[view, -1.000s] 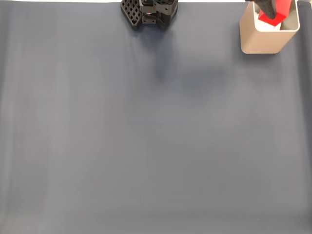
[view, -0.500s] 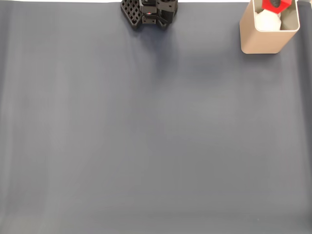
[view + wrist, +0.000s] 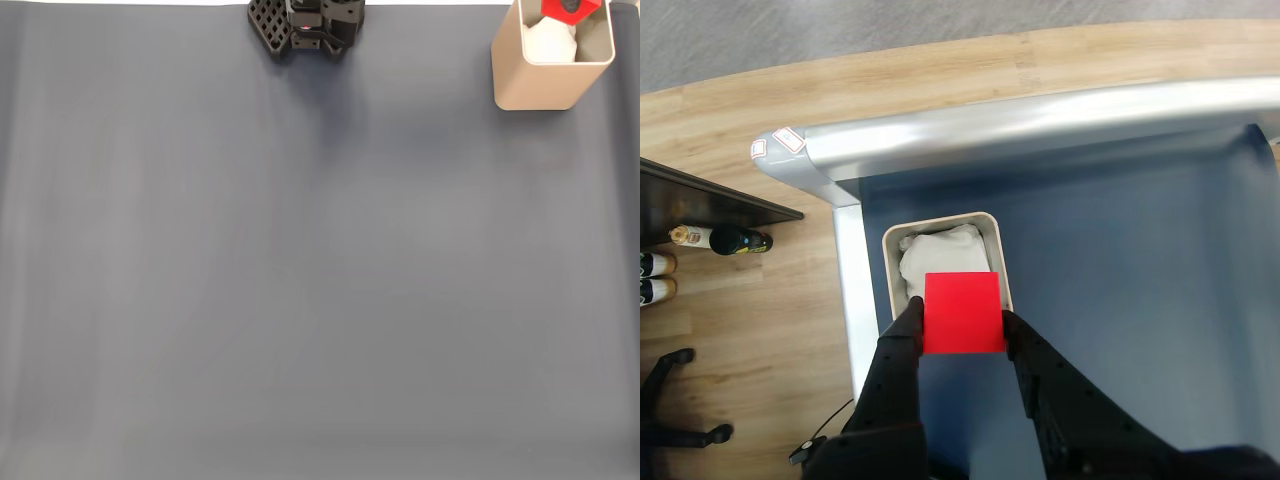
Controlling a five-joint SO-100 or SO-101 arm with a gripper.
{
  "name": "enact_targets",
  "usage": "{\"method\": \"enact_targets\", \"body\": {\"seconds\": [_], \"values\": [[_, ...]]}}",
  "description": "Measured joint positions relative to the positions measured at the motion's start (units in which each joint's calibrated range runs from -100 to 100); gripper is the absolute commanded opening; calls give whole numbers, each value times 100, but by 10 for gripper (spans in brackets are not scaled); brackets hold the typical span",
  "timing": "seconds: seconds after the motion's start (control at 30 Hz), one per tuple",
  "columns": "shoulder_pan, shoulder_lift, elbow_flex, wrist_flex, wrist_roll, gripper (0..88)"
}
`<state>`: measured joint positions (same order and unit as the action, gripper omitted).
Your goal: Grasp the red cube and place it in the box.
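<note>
In the wrist view my gripper (image 3: 960, 315) is shut on the red cube (image 3: 962, 312), one black finger (image 3: 902, 345) on each side. It hangs over the near end of the tan box (image 3: 940, 219), which has white crumpled paper (image 3: 940, 252) inside. In the fixed view the box (image 3: 535, 85) stands at the top right of the mat. The red cube (image 3: 562, 9) shows above its opening at the picture's top edge, with the white paper (image 3: 550, 40) below it.
The arm's black base (image 3: 310, 25) sits at the top middle of the dark grey mat (image 3: 300, 260). In the wrist view the table's metal edge (image 3: 1040, 115) runs just beyond the box, with wooden floor (image 3: 730, 150) past it.
The cube has moved from low over the box's opening toward the top edge of the fixed view, and the gripper's dark fingers have left that view. Little change in the last half second.
</note>
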<state>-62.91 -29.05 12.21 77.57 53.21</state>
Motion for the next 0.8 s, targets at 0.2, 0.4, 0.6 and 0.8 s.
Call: {"method": "enact_targets", "body": {"seconds": [0.2, 0.4, 0.6, 0.8], "values": [[0, 139, 0, -80, 0, 1], [22, 217, 0, -207, 29, 1], [104, 252, 0, -374, 54, 1], [134, 304, 0, -485, 59, 3]]}}
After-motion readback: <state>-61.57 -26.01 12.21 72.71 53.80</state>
